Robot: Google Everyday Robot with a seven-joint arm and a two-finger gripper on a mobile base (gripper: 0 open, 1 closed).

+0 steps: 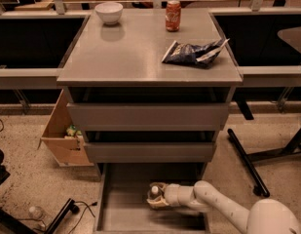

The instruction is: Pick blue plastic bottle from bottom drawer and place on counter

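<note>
Hand (158, 197) around blue plastic bottle (154, 191) in bottom drawer (124, 214)

I see the bottom drawer (125, 213) open beneath the two upper drawers, with the bottle (154, 191) in its middle and my gripper (157, 198) right at it, reaching in from the right. On the counter (135, 57) the bowl (109, 12) sits back left, the can (173, 15) back centre and the bag (195, 53) to the right. A box (62, 140) sits left of the cabinet.

Gripper (156, 197) low inside open grey bottom drawer (123, 206); small clear white-capped plastic bottle (154, 191) at its tip.
</note>
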